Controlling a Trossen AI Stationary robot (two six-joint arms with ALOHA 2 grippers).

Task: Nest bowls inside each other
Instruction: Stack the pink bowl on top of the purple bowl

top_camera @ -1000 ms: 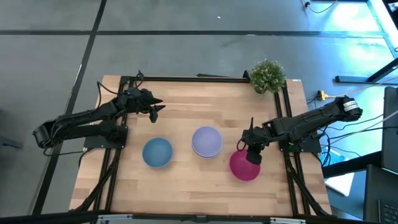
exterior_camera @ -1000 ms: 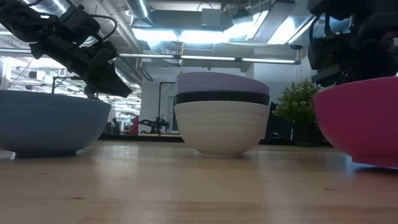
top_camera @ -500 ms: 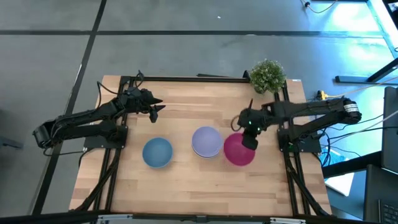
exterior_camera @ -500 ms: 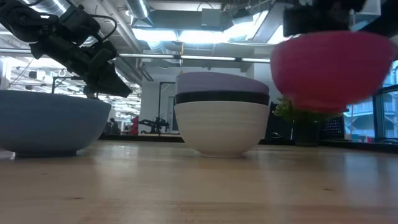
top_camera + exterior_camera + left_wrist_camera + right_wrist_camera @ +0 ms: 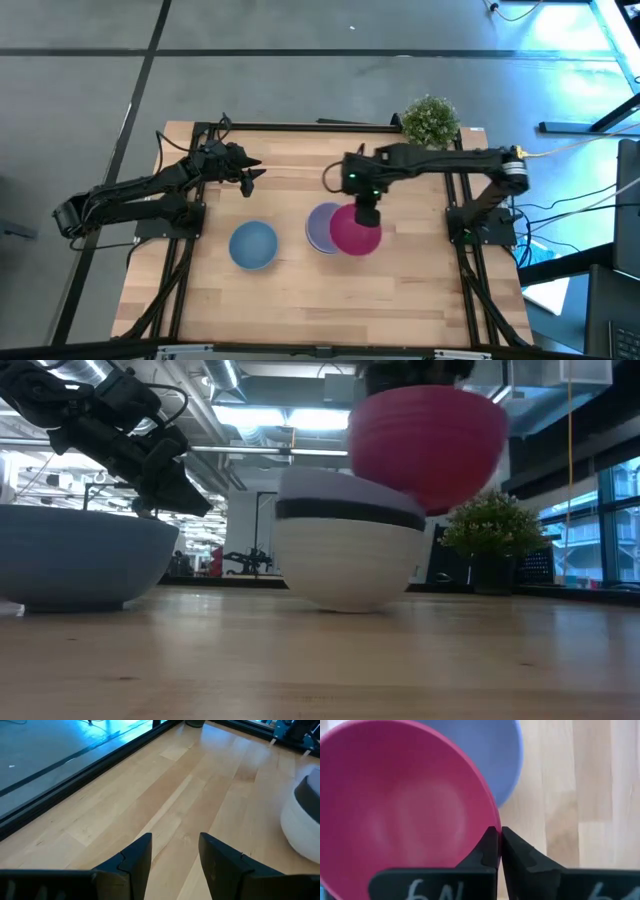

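Observation:
A magenta bowl (image 5: 355, 230) hangs in my right gripper (image 5: 366, 213), over the right side of a stack of bowls (image 5: 320, 228). The stack is lavender on top, then black, then white (image 5: 348, 555), and its white base stands on the table. A blue bowl (image 5: 253, 245) rests on its base to the stack's left. In the right wrist view the magenta bowl (image 5: 405, 805) covers part of the lavender bowl (image 5: 490, 755). My left gripper (image 5: 252, 175) waits open above the far left of the table, touching nothing. My right gripper is shut on the magenta bowl's rim (image 5: 489, 823), on its far right side. It comes from above, pointing down, with one finger (image 5: 484, 852) inside the bowl and the other (image 5: 522, 857) outside. The bowl is lifted clear, mouth up, low against the stack's lavender rim (image 5: 400, 490).
A small green potted plant (image 5: 431, 121) stands at the table's far right corner. Black frame rails (image 5: 320, 126) run along the far edge and both sides. Bare wood lies near the front edge (image 5: 320, 305).
My right gripper has carried the magenta bowl up off the table's right part, then leftward to above the stack's right side. The bowl is now lifted clear. The stack has shifted and its right side has tipped slightly down.

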